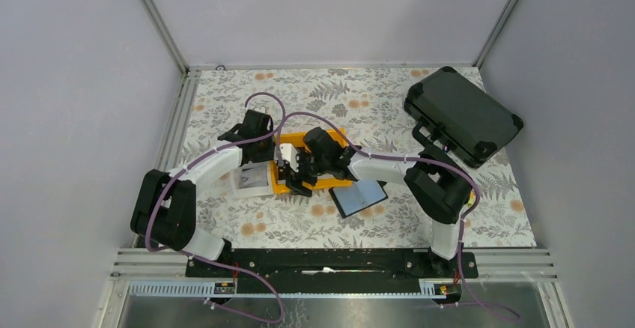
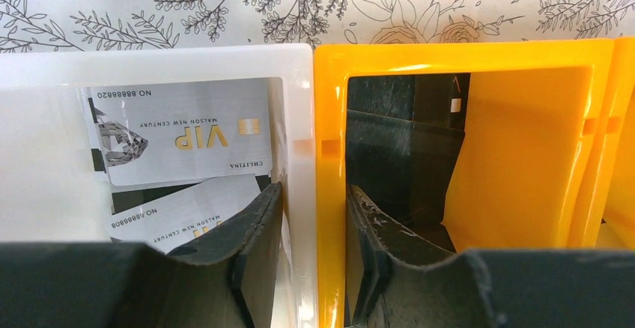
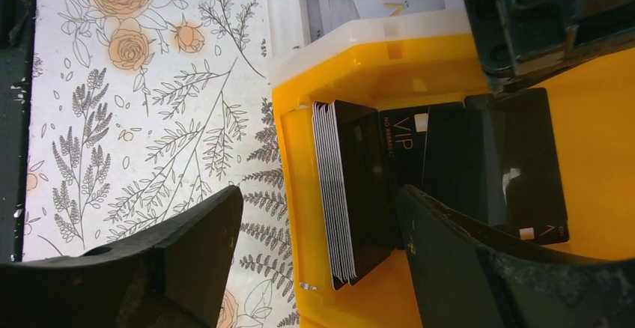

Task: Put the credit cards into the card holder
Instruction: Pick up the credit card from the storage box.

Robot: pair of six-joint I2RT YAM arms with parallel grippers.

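While right pincer (image 3: pixel 320 193) gapes over credit cards (image 3: pixel 352 193), left pincer (image 2: pixel 313 193) astride bin walls (image 2: pixel 329 118), grip unclear.

The counter (image 1: pixel 314 96) is showing white with grey ferns and orange roses. The yellow bin (image 2: pixel 524 156) is sitting beside the white bin (image 2: pixel 150 62). Silver credit cards (image 2: pixel 187 129) are carrying gold VIP lettering; the black cards (image 3: pixel 524 163) are looking glossy. The card holder (image 1: pixel 359 198) is showing black edges and a grey-blue inside.
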